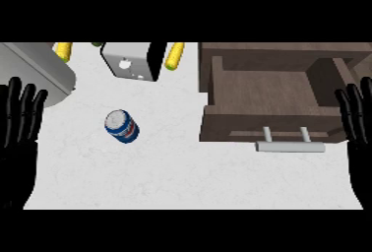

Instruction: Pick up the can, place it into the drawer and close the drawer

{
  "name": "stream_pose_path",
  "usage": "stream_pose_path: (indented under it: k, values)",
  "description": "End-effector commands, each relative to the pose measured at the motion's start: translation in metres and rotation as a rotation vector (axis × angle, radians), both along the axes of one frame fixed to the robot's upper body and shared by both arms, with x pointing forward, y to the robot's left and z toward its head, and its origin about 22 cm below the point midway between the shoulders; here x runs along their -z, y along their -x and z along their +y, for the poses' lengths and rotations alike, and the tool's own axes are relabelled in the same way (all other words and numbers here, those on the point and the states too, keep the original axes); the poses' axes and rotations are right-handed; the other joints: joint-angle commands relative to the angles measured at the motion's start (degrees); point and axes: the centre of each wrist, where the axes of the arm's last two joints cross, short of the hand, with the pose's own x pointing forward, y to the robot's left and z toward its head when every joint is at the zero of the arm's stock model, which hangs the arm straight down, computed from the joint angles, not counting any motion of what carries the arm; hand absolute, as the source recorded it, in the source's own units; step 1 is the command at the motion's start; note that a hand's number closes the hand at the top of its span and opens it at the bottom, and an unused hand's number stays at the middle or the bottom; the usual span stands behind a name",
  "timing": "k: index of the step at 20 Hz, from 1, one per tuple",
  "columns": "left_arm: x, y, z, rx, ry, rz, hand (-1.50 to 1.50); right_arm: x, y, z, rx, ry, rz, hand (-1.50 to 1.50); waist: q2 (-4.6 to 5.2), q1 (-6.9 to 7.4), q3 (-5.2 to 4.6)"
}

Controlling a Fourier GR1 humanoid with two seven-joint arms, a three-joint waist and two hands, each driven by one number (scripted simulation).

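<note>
Pickup pending: can lies left of open drawer. Left hand, right hand: fingers released. Next: grasp can.

Blue can with red-and-white band, silver top toward upper left. Resting on white tabletop, left of and well apart from drawer. Dark brown drawer, pulled open; grey bar handle on front panel.

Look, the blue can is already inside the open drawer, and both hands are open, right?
No. The head view shows the blue can lying on the counter, left of the open drawer, not inside it. The left hand and right hand are open.
</note>
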Motion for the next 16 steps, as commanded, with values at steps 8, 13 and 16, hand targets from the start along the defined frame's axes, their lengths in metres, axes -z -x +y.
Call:
stream_pose_path:
  k: [8,13,16]
  values:
    - [0.025,-0.031,0.022,0.195,-0.041,0.354,-1.50,0.030,0.001,-0.007,0.167,-0.118,0.282,-1.50,-0.62,-1.21,1.02]
    - [0.008,-0.026,0.038,0.219,-0.062,0.385,-1.50,0.021,0.020,-0.027,0.214,-0.114,0.316,-1.50,-1.17,-0.56,1.00]
    - [0.004,-0.023,0.038,0.239,-0.048,0.409,-1.50,0.021,0.031,-0.025,0.213,-0.103,0.321,-1.50,-1.17,-0.51,0.99]
